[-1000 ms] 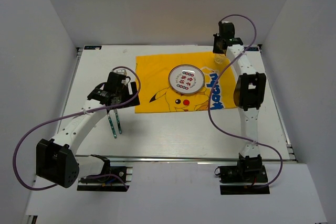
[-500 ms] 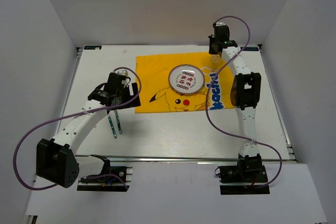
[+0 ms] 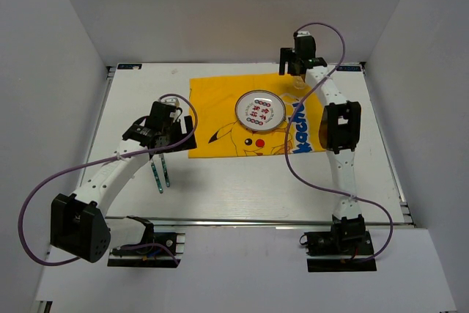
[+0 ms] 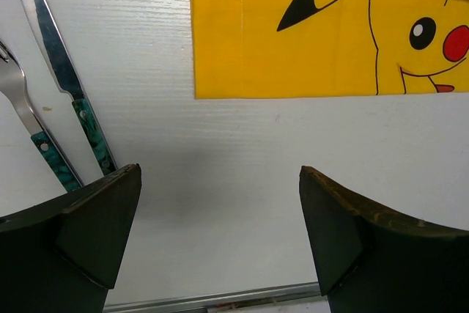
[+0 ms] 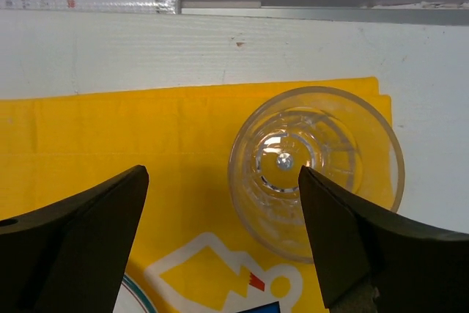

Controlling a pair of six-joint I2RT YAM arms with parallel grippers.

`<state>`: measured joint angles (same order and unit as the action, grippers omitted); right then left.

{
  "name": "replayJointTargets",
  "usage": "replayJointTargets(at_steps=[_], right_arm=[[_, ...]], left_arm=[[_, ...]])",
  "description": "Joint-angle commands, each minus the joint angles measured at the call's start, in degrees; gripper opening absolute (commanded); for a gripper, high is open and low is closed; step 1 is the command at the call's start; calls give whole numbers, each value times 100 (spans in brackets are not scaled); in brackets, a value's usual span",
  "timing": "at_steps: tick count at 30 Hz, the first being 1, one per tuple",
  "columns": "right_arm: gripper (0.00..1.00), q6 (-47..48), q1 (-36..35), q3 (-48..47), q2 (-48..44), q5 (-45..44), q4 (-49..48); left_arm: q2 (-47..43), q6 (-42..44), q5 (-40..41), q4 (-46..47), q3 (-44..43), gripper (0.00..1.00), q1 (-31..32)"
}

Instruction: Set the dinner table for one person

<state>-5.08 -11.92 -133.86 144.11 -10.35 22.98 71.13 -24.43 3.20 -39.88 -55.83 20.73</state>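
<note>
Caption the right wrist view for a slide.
Right gripper, jaws open, above a clear glass upright on a corner of the yellow cloth.

Yellow cloth [image 3: 220, 100] spread flat, cartoon Pikachu face printed on it, blue lettering with a white outline running down its right side. Round white plate [image 3: 259, 111] sits on the middle of the cloth, small red and blue marks across its face. Over at the far right corner of the cloth, a clear glass [image 5: 315, 170] stands upright, mouth up. Left of the cloth, just off its near corner, a knife [image 4: 62, 78] and a fork [image 4: 22, 100] lie side by side, both with mottled green handles
</note>
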Motion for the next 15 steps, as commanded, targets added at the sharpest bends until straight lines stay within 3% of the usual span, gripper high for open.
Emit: replayJointTargets(at_steps=[1, 6, 9, 15], right_arm=[[89, -151, -21, -447, -716, 24, -321], [89, -378, -55, -133, -2058, -99, -164], [89, -677, -134, 1049, -3129, -20, 4], [89, -1038, -495, 3048, -4932, 533, -4]], left_arm=[[-170, 8, 144, 33, 37, 98, -16], [-135, -369, 909, -178, 20, 98, -69], [145, -607, 1183, -354, -59, 98, -140], [919, -827, 884, -486, -235, 98, -701]])
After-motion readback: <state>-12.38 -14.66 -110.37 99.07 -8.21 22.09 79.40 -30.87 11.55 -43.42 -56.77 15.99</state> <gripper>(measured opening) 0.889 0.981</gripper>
